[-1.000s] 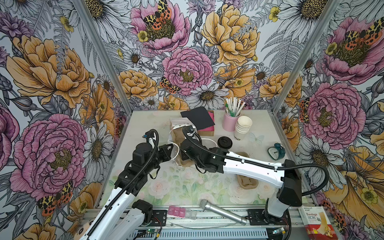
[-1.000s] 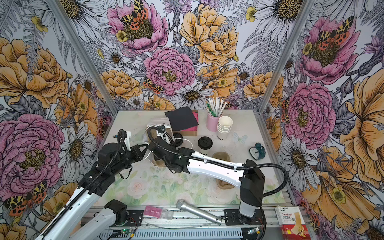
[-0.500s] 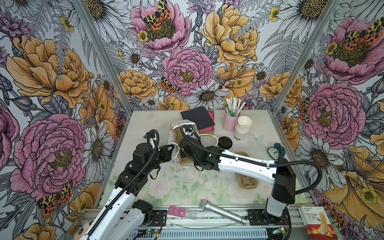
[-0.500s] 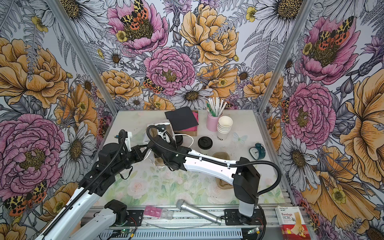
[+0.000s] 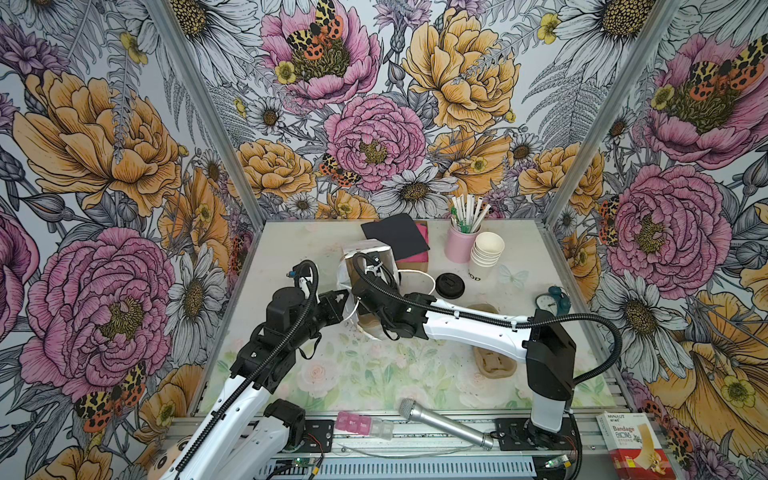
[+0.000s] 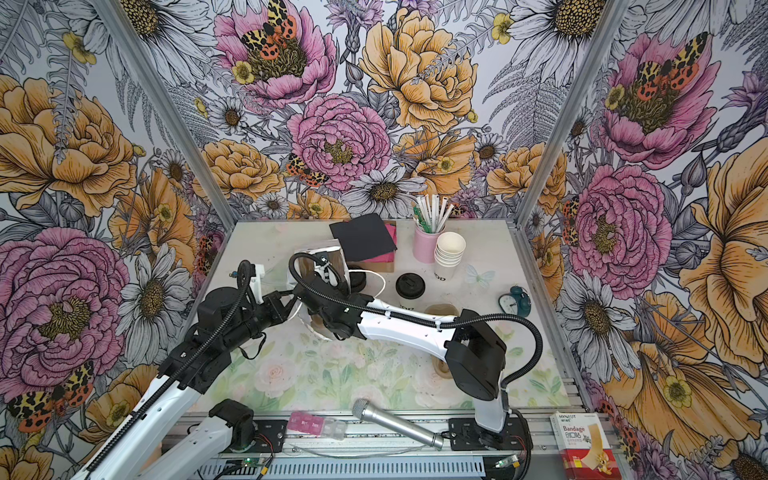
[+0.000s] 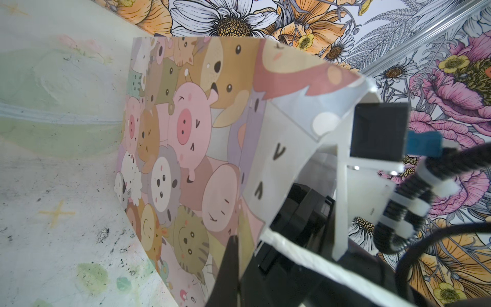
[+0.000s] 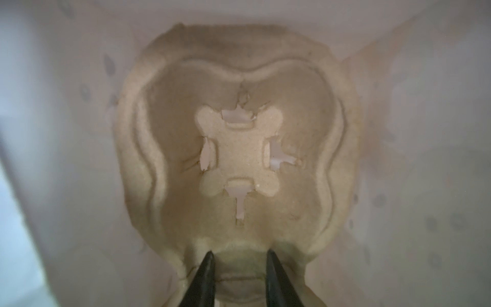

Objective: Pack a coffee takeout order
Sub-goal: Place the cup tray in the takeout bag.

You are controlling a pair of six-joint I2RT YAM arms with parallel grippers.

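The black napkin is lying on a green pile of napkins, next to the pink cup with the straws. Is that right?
Almost. The pile under the black napkin is pink, not green; both top views show it. The rest is right: it sits next to the pink cup holding the straws.

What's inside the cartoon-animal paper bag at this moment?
Inside the paper bag lies a brown pulp cup carrier, its well empty, with the right gripper clamped on its rim. The carrier covers most of the bag's floor, and nothing else shows inside.
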